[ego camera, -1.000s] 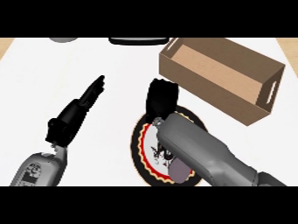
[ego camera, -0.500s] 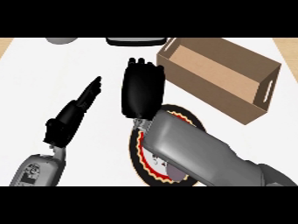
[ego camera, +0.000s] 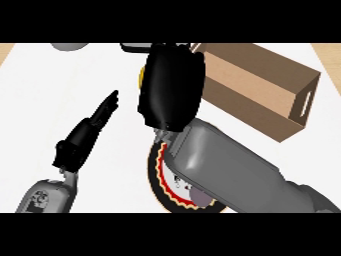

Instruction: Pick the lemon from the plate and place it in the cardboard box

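My right hand (ego camera: pixel 171 85) is raised high over the counter, its back toward me, just left of the open cardboard box (ego camera: pixel 265 87). A thin yellow sliver of the lemon (ego camera: pixel 142 75) peeks out at the hand's left edge, with the fingers curled round it. The plate (ego camera: pixel 164 182), with a red and black rim, lies below, mostly hidden under my right forearm. My left hand (ego camera: pixel 84 135) rests at the left of the view, fingers straight and holding nothing.
A grey round object (ego camera: pixel 69 46) and a dark object (ego camera: pixel 134 47) sit at the counter's far edge. The box stands at an angle at the right, with a handle slot (ego camera: pixel 303 104) in its near end.
My right hand has lifted off the plate and come up toward the far side, now beside the box's left end. The left hand has not moved.
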Robot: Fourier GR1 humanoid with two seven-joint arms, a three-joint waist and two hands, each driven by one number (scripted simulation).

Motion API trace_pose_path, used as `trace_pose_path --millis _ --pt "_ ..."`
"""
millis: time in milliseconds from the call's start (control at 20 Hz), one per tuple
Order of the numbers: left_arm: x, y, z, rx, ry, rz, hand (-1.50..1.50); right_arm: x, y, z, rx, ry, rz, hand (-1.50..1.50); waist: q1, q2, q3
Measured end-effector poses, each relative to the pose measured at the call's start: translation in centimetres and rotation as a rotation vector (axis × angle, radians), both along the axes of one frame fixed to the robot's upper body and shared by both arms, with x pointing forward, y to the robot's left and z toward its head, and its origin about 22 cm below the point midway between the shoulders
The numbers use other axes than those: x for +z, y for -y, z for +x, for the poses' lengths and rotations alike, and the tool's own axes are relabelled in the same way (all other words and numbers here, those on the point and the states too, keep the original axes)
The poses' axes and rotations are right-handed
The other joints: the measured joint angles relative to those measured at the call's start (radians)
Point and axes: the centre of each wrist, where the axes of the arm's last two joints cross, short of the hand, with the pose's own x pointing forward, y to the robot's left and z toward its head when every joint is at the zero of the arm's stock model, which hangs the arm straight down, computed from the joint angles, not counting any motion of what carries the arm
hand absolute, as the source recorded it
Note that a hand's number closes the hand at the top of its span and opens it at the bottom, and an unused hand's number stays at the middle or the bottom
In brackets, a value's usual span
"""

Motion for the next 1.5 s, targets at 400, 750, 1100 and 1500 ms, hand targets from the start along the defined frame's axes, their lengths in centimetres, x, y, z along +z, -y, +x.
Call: trace_pose_path --millis 400,750,1100,1500 --pt "0.2 0.1 0.1 -0.003 0.009 0.003 0.0 2.9 3.4 2.3 -0.13 0.038 0.026 1.5 0.007 0.006 0.0" --pt "0.5 0.1 0.4 -0.013 0.008 -0.002 0.0 4.2 6.2 4.7 -0.204 0.035 0.075 1.5 0.016 0.01 0.0" --pt "1.2 0.5 0.7 -0.018 0.013 0.005 0.0 3.8 10.1 8.2 -0.315 0.007 0.083 1.5 0.022 0.013 0.0" --pt "1.1 0.9 0.4 -0.02 0.016 0.007 0.0 0.8 14.2 12.1 -0.399 -0.078 0.05 1.5 0.029 0.015 0.0"
